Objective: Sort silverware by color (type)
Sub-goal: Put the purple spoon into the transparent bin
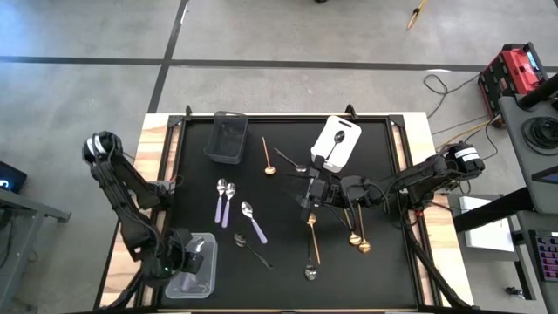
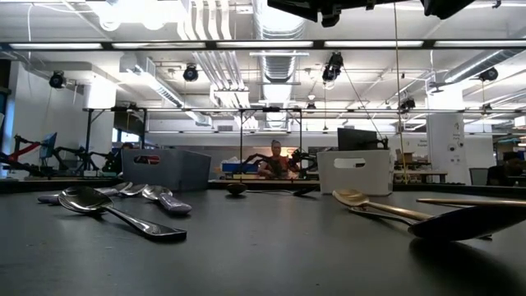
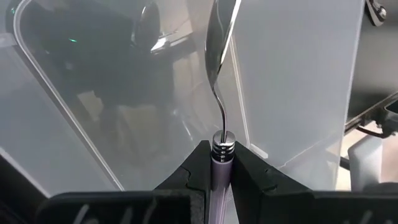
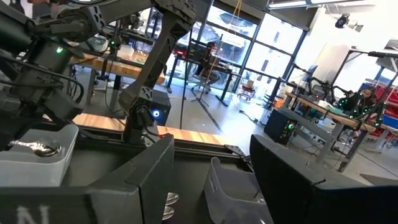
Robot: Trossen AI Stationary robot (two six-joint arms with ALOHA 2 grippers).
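Observation:
My left gripper (image 1: 197, 258) (image 3: 222, 152) is at the table's near left corner, above the clear bin (image 1: 192, 277) (image 3: 298, 81). It is shut on a spoon with a lilac handle. My right gripper (image 1: 311, 194) (image 4: 211, 155) hovers open over the middle of the table and touches nothing. Flat on the black mat lie two lilac spoons (image 1: 222, 201), a third lilac spoon (image 1: 254, 223), dark spoons (image 1: 251, 250) (image 1: 290, 161) and gold spoons (image 1: 268, 157) (image 1: 312, 242) (image 1: 357, 232). One dark spoon (image 1: 337, 140) (image 4: 31, 148) lies in the white bin (image 1: 324, 155). My left gripper pinches the lilac handle (image 3: 222, 171) between its two fingers, right behind the silver collar (image 3: 224, 144). The spoon runs on along the fingers. Its thin neck and bowl (image 3: 221, 25) stick out past the fingertips into the clear bin. It is lifted, and I see no part resting.
A dark bin (image 1: 227, 137) stands at the far left of the mat, the white bin at the far right. In the low view the spoons (image 2: 123, 215) (image 2: 386, 210) lie in front of both bins (image 2: 164, 168) (image 2: 353, 171). Wooden table edges frame the mat.

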